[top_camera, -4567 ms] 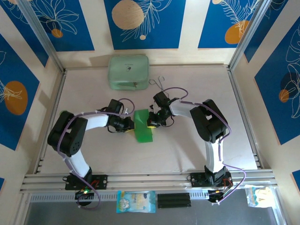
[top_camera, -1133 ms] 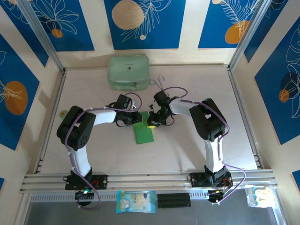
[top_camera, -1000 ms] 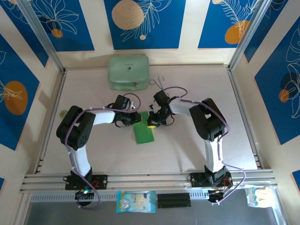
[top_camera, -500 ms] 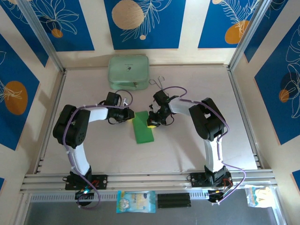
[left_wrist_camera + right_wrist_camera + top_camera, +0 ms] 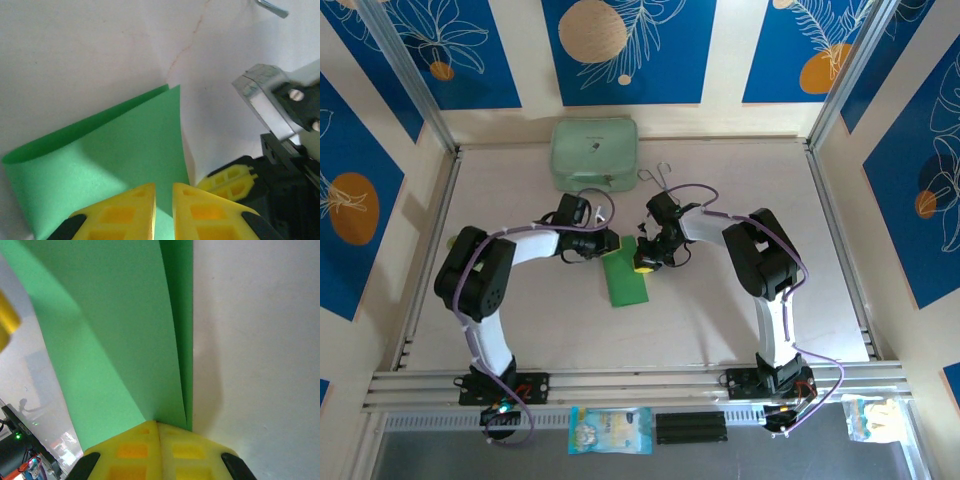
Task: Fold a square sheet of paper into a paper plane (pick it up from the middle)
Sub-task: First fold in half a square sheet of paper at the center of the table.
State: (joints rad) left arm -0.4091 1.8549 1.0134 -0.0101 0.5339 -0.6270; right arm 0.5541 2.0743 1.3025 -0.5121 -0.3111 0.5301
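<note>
Pale table [image 5: 740, 300] carries the green sheet of paper [image 5: 625, 280], folded double and lying at its middle between the two arms. Right jaws are pressed together on the sheet's right edge, its layers running in between them. Left jaws stand at a thin slit over its far left corner; whether they pinch it is unclear.

- Left arm [image 5: 485, 290], right arm [image 5: 765, 265]: both showing black joint housings and white link shells.
- Purple cable [image 5: 692, 190] looping along each arm, running down to black bases [image 5: 505, 385] bolted on front rail [image 5: 640, 385].
- Small green light [image 5: 500, 409] glowing at left base, just below front rail.
- Left gripper [image 5: 164, 192], right gripper [image 5: 158, 426]: fingers [image 5: 120, 215] showing yellow, moulded with square pockets, black mounts sitting behind.
- Silver block [image 5: 262, 97] with round screws sitting on right gripper's black body.
</note>
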